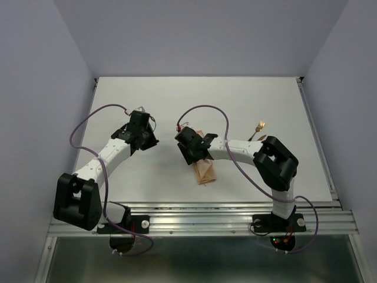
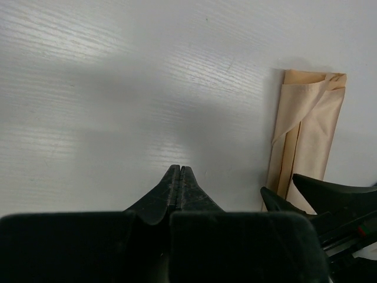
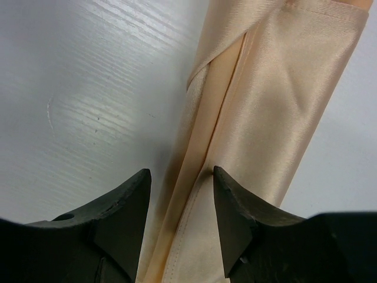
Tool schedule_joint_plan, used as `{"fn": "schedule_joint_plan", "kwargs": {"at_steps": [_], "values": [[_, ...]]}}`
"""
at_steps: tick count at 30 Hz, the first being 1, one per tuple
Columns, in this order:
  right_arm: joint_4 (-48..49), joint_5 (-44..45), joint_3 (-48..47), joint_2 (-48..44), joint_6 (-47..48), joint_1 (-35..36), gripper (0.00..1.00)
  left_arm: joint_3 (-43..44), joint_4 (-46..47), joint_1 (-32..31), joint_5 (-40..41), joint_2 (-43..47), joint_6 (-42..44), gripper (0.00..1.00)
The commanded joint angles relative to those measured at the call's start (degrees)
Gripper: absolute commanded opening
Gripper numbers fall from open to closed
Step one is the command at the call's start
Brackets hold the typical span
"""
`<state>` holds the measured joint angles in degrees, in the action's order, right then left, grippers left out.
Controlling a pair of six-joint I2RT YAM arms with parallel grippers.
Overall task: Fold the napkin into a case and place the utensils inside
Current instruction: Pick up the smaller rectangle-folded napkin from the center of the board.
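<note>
One view alone, the top, shows the fork (image 1: pixel 260 126); right gripper (image 3: pixel 179 177) spread over the case (image 3: pixel 277 100), left gripper (image 2: pixel 179 171) pressed together.

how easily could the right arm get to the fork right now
Probably yes: the fork lies uncovered on the table beside that arm's elbow, and the right gripper is open over the folded napkin.

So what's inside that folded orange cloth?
Only overlapping cloth layers show at the case; its inside is covered, so I cannot tell. One fork lies outside on the table.
</note>
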<state>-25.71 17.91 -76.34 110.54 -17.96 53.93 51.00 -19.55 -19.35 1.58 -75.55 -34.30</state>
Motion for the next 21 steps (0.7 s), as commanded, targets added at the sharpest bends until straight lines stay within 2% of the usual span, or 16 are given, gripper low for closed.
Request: {"fn": "schedule_joint_plan", "kwargs": {"at_steps": [1,5,9,15,16,17,21], "values": [[-1.2,2.0,-3.5,1.8,1.0,0.9,0.51,-1.0,0.7,0.4,0.2,0.7,1.0,0.0],[-1.7,3.4,-4.1,3.4,1.0,2.1,0.49,-2.0,1.4,0.4,-0.4,0.2,1.1,0.0],[-1.9,4.9,-3.9,4.3,0.9,2.7,0.41,-2.5,1.7,0.4,-0.4,0.0,1.2,0.0],[-1.7,6.2,-3.6,5.8,-0.5,2.7,0.15,-3.6,2.1,0.4,-0.3,0.3,1.2,0.0],[-1.1,5.8,-3.3,5.6,-0.5,2.7,0.05,-3.8,2.1,0.4,-0.3,0.3,1.2,0.0],[-0.7,5.6,-3.0,5.2,-0.5,2.7,0.01,-3.9,2.1,0.4,-0.3,0.3,1.1,0.0],[4.6,2.6,-0.8,1.8,0.5,2.7,0.01,-4.1,2.1,0.4,-0.4,0.4,0.9,0.0]]}}
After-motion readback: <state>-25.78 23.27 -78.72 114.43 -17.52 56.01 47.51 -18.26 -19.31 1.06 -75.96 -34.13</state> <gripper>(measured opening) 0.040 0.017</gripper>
